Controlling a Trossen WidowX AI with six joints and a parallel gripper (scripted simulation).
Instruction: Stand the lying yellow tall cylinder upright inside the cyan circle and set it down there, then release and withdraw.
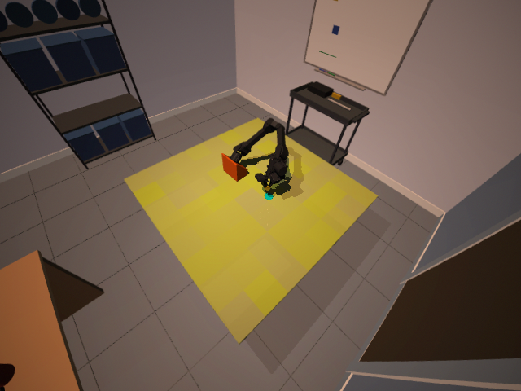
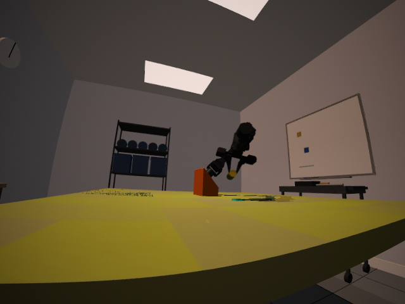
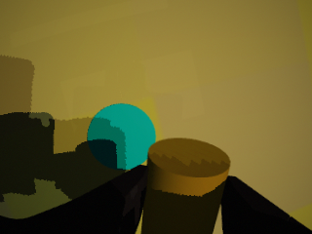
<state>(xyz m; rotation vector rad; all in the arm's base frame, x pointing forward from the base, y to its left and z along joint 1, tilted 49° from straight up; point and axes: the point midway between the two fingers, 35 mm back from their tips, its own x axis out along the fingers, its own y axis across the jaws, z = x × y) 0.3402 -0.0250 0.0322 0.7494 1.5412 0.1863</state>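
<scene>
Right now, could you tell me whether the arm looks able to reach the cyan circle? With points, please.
Probably yes: the circle (image 1: 269,196) (image 2: 237,199) (image 3: 138,122) lies close by, and nothing visible stands between it and the raised yellow cylinder (image 1: 267,188) (image 2: 231,174) (image 3: 187,182).

The arm (image 1: 281,141) (image 2: 243,135) is black from end to end, with slim, straight links and chunkier, rounded joints. The jaws (image 1: 268,190) (image 2: 231,173) share that dark colour: two long fingers that taper towards their tips, carried on a wide crosspiece with a blocky lump at either end. Finer surface detail is lost in shadow.
</scene>
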